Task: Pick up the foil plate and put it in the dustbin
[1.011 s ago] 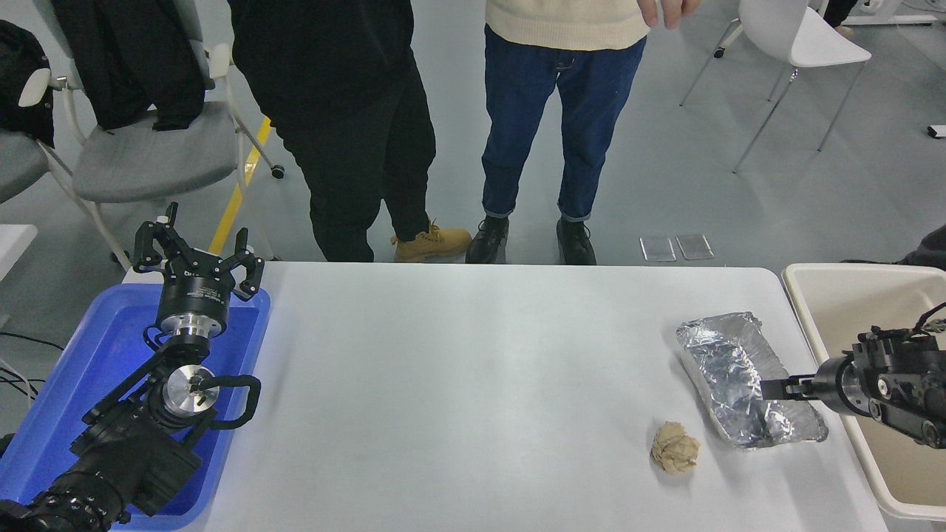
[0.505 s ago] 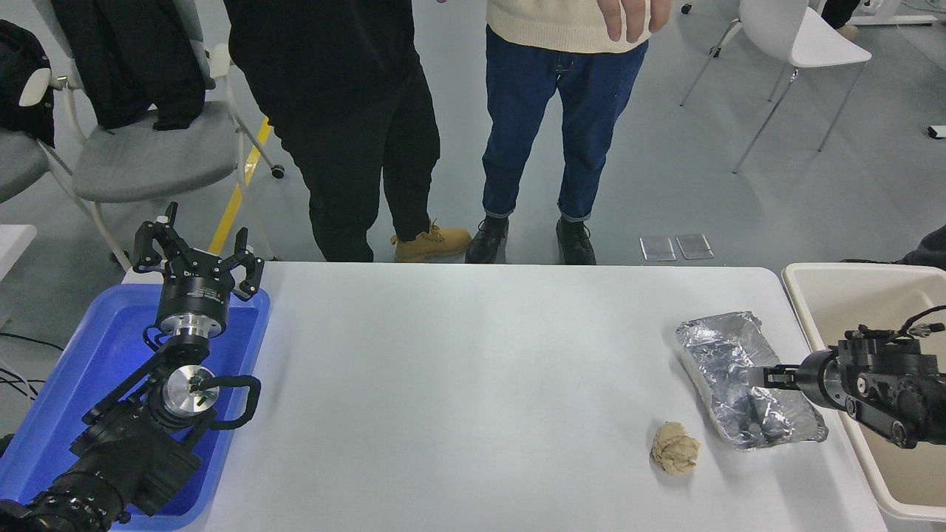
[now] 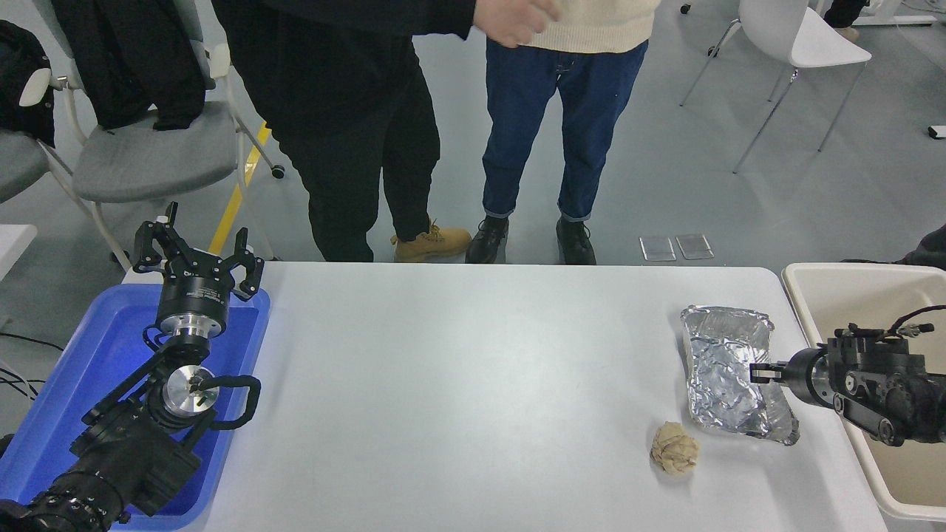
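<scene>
Foil tray on the white table (image 3: 473, 355), one right gripper (image 3: 755, 371) at its right rim.
One shiny, crinkled oblong foil plate (image 3: 728, 377) lies flat near the table's right edge, beside one beige plastic dustbin (image 3: 813, 281); whether the right gripper grips the rim cannot be told. One crumpled brown paper ball (image 3: 674, 448) sits just in front. The left gripper (image 3: 196, 258) hangs with fingers spread over one blue plastic tray (image 3: 89, 355). Two people stand beyond.
</scene>
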Available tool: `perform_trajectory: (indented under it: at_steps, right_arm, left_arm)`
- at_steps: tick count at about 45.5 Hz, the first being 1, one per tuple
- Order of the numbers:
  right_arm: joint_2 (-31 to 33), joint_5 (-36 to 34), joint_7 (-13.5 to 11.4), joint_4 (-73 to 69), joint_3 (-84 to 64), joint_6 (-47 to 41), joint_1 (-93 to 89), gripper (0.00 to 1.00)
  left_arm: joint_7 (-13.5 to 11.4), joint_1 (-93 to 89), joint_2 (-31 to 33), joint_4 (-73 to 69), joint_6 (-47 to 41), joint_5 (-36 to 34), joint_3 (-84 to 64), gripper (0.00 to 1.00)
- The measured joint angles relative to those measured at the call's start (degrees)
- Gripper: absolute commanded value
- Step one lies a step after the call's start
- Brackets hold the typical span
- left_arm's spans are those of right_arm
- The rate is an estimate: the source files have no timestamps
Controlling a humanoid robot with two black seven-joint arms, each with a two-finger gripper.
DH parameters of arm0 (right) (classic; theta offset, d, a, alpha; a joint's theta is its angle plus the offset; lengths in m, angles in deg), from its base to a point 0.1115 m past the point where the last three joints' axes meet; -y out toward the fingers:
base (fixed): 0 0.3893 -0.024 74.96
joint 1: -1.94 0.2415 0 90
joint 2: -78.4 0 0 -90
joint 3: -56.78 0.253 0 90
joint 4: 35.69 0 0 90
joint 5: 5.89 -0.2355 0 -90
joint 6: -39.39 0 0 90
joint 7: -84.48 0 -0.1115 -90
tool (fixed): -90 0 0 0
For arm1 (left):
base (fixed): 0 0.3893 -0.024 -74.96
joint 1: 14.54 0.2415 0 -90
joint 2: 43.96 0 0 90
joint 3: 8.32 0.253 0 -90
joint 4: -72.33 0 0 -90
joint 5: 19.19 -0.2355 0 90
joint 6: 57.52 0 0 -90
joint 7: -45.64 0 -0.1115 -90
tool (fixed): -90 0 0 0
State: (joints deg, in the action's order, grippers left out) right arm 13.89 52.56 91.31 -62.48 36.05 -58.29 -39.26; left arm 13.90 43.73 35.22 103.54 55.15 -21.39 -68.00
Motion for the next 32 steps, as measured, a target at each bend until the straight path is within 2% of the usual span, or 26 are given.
perform_trajectory:
  at_steps: [15, 24, 32]
  right_arm:
    - [1.6, -0.3, 0.1, -3.3, -0.2, -0.3, 1.7, 0.0]
    - [7.5, -0.6, 0.1, -12.3, -3.4, -0.8, 9.3, 0.0]
    - [13.7, -0.9, 0.1, -22.9, -11.9, -1.5, 22.0, 0.0]
  left_arm:
    - [0.0, 0.0, 0.0, 0.0, 0.0, 0.0, 0.0, 0.99]
    - [0.0, -0.1, 0.0, 0.0, 0.0, 0.0, 0.1, 0.99]
    - [0.1, -0.1, 0.0, 0.0, 0.0, -0.1, 0.2, 0.99]
